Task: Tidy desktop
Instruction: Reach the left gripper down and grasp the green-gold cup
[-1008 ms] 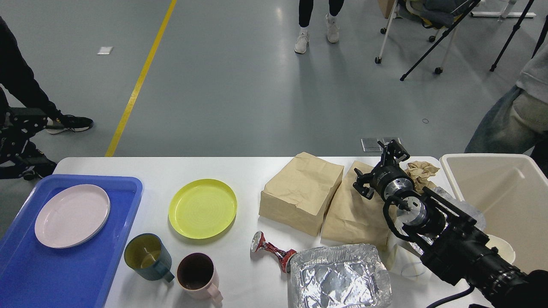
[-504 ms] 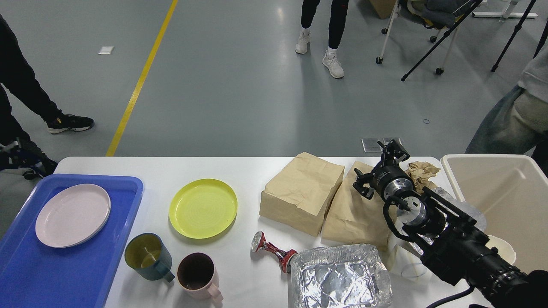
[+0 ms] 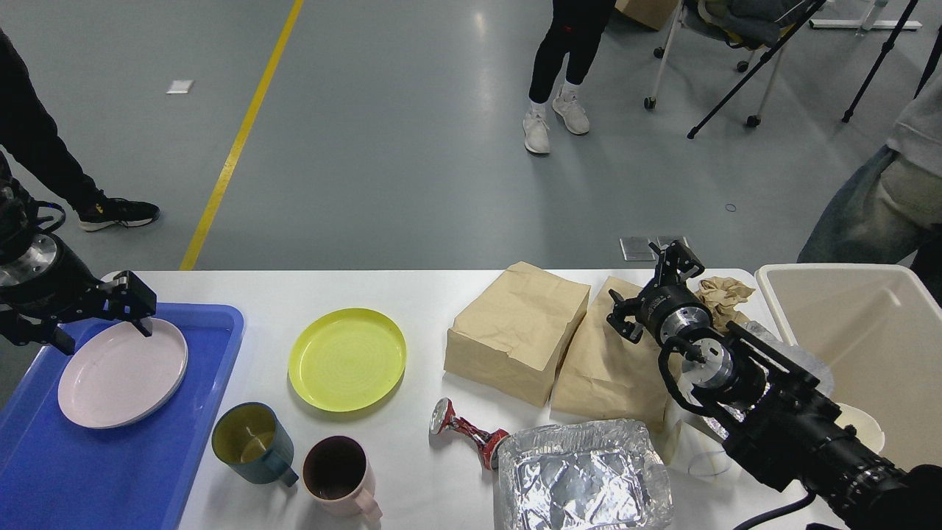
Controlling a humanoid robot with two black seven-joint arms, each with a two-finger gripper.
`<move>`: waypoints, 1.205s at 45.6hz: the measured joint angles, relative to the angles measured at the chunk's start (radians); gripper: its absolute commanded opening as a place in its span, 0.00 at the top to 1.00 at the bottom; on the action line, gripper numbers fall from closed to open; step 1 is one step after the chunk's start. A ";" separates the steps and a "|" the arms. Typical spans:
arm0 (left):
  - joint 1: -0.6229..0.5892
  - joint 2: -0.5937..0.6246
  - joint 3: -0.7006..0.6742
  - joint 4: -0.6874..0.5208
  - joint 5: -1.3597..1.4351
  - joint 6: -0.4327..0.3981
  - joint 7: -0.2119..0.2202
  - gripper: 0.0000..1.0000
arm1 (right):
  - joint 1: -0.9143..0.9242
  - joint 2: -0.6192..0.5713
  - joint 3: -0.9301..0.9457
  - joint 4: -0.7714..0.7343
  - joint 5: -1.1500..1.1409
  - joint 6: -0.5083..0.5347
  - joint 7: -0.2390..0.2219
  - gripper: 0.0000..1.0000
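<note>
My right gripper (image 3: pixel 653 293) hangs with its fingers spread and empty above the flat brown paper bag (image 3: pixel 614 361), while my left gripper (image 3: pixel 103 318) sits over the round pale pink plate (image 3: pixel 122 372) with fingers parted and nothing between them. The large white rectangular surface (image 3: pixel 412 294), the desktop, fills the lower view and carries the blue plastic tray (image 3: pixel 110 449) holding that plate at left, a fuller brown paper bag (image 3: pixel 515 331), a crinkled foil container (image 3: pixel 585 478) and a round yellow plate (image 3: pixel 346 358), with the beige plastic bin beside the desktop at right. Nearer me stand a dark teal mug (image 3: pixel 250 444) and a pink mug (image 3: pixel 340 478), with a crushed red can (image 3: pixel 465 430) just left of the foil.
</note>
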 measured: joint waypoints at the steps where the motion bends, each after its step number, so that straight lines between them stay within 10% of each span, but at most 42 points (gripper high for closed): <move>1: -0.004 -0.005 0.000 -0.014 0.008 0.000 0.000 0.04 | 0.000 0.000 0.000 0.000 0.000 0.000 0.000 0.00; 22: -0.057 -0.104 -0.022 -0.270 0.050 0.000 -0.003 0.04 | 0.000 0.000 0.000 0.000 0.000 0.000 0.000 0.00; 55: 0.015 -0.260 -0.029 -0.263 0.052 0.000 -0.001 0.04 | 0.000 0.000 0.000 0.000 0.000 0.000 0.000 0.00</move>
